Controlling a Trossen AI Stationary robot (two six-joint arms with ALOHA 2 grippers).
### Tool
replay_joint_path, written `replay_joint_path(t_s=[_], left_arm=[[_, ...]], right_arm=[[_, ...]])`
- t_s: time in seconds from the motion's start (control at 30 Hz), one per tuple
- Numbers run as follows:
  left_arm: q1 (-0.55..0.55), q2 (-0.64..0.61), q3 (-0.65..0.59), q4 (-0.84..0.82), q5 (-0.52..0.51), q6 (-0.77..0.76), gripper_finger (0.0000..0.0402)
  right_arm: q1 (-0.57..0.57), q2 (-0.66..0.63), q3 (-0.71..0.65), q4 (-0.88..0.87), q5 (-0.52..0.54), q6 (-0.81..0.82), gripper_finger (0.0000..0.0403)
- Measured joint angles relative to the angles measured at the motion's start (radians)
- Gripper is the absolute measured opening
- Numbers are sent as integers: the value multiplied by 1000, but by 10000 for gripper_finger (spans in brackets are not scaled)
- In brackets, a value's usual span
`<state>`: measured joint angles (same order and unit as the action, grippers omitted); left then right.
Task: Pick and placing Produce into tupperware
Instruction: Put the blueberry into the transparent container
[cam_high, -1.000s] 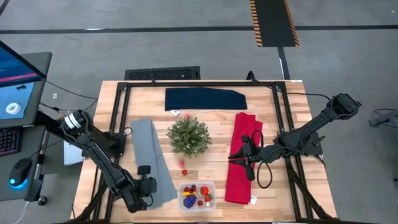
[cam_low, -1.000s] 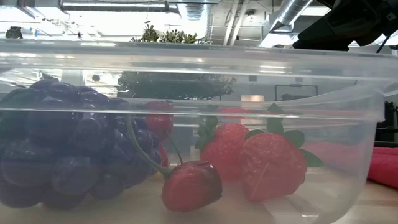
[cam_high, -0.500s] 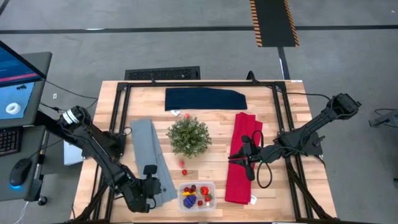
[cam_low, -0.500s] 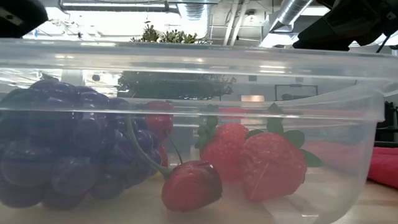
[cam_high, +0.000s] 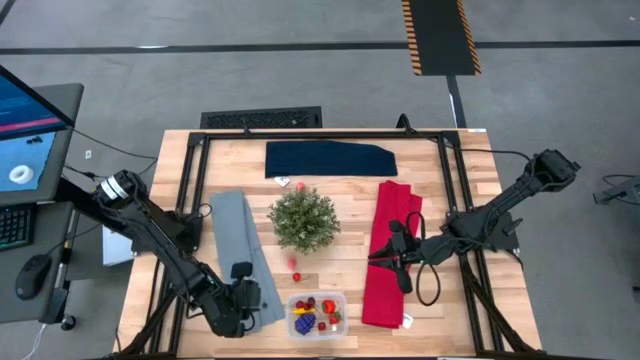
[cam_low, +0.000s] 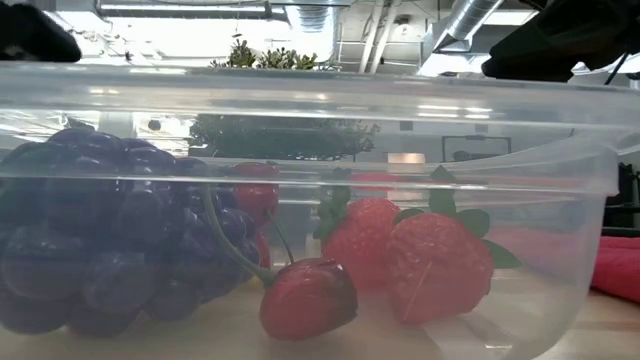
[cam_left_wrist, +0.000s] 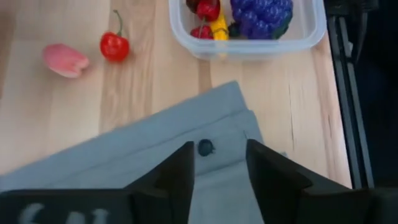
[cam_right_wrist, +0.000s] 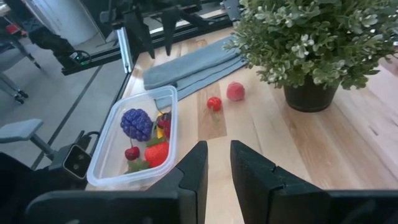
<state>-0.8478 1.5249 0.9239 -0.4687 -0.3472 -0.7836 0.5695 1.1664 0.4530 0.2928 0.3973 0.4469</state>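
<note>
The clear tupperware (cam_high: 317, 313) stands at the table's near edge. It holds a purple grape cluster (cam_left_wrist: 261, 12), strawberries (cam_low: 440, 265), a cherry (cam_low: 308, 298) and a yellow piece (cam_left_wrist: 219, 26). A red cherry (cam_left_wrist: 114, 46) and a pink piece (cam_left_wrist: 65, 60) lie on the wood between the tupperware and the plant. A small dark berry (cam_left_wrist: 206, 147) rests on the near end of the grey cloth (cam_high: 240, 250). My left gripper (cam_left_wrist: 221, 155) hovers open above it. My right gripper (cam_right_wrist: 217, 152) waits over the red cloth (cam_high: 390, 255), slightly open with nothing between its fingers.
A bushy green potted plant (cam_high: 303, 217) stands mid-table, and a dark blue cloth (cam_high: 330, 158) lies behind it. Black frame rails (cam_high: 190, 200) run along the table's sides. Bare wood (cam_high: 345, 255) shows between the plant, the tupperware and the red cloth.
My left gripper has moved a little toward the table's right, closer to the tupperware, over the near end of the grey cloth. Its dark shape has come into the low view's top left corner. The fruits in the tupperware have not shifted.
</note>
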Motion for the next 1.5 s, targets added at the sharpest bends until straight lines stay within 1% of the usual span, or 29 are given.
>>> replay_joint_path(t_s=[0.17, 0.3, 0.4, 0.47, 0.53, 0.7, 0.87, 1.07, 1.33, 1.5], left_arm=[[11, 0, -48, 70, 8, -12, 163], [13, 0, -87, 95, 4, -35, 166], [21, 0, -127, 148, 26, -41, 167], [23, 1, -136, 172, 20, -35, 167], [23, 1, -141, 202, 20, -23, 167], [34, 36, -146, 203, 39, -23, 167], [40, 101, -146, 283, 108, 5, 167], [40, 108, -146, 299, 90, 17, 167], [44, 148, -146, 302, 81, 17, 167], [44, 147, -146, 303, 71, 22, 167]], right_arm=[[-2, 0, 0, 0, 0, 0, 92], [-2, 0, 0, 0, 0, 0, 92], [-2, 0, 0, 0, 0, 0, 92], [-2, 0, 0, 1, 0, 0, 92], [-2, 0, 0, 0, 0, 0, 92], [-2, 0, 0, 4, 0, -1, 92], [-2, 0, 0, 8, 0, -1, 92], [-2, 0, 0, 8, 1, -1, 92], [-2, 0, 0, 8, 1, -1, 92], [-2, 0, 0, 8, 1, -1, 92]])
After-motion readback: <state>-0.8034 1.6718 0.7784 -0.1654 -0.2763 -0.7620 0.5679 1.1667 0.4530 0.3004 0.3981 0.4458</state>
